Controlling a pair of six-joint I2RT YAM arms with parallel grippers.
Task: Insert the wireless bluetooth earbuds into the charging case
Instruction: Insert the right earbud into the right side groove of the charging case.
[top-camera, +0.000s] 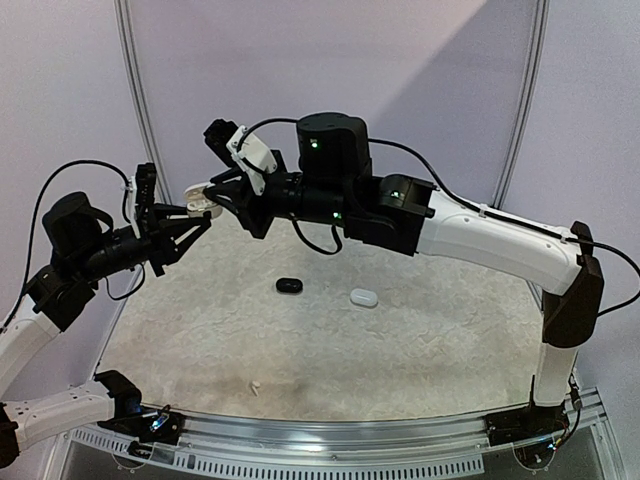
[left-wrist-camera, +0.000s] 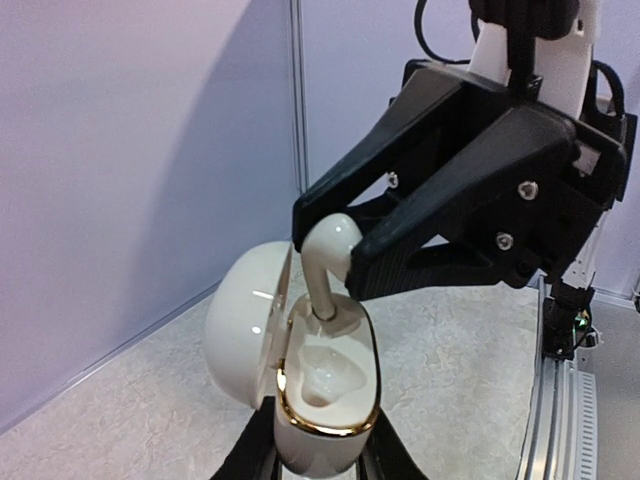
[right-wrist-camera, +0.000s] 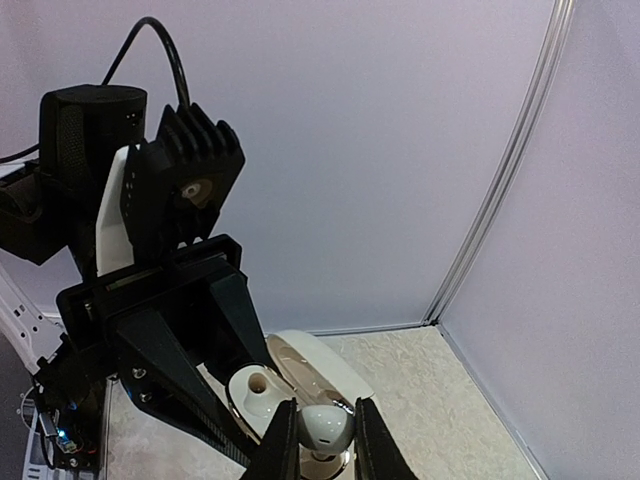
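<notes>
In mid-air above the table's far left, my left gripper (top-camera: 190, 222) is shut on a white charging case (left-wrist-camera: 318, 425) with a gold rim. Its lid (left-wrist-camera: 243, 322) hangs open to the left. My right gripper (top-camera: 222, 192) is shut on a white earbud (left-wrist-camera: 328, 262), whose stem reaches into the case's far socket. The near socket (left-wrist-camera: 325, 378) is empty. In the right wrist view the earbud (right-wrist-camera: 325, 428) sits between my right gripper's (right-wrist-camera: 322, 438) fingers, over the open case (right-wrist-camera: 262, 392). My left gripper's (left-wrist-camera: 320, 458) fingers (left-wrist-camera: 250, 455) clamp the case's sides.
A closed black case (top-camera: 289, 285) and a closed white case (top-camera: 364, 297) lie mid-table on the pale mat (top-camera: 400, 360). Lilac walls enclose the back and sides. A metal rail (top-camera: 350, 440) runs along the near edge.
</notes>
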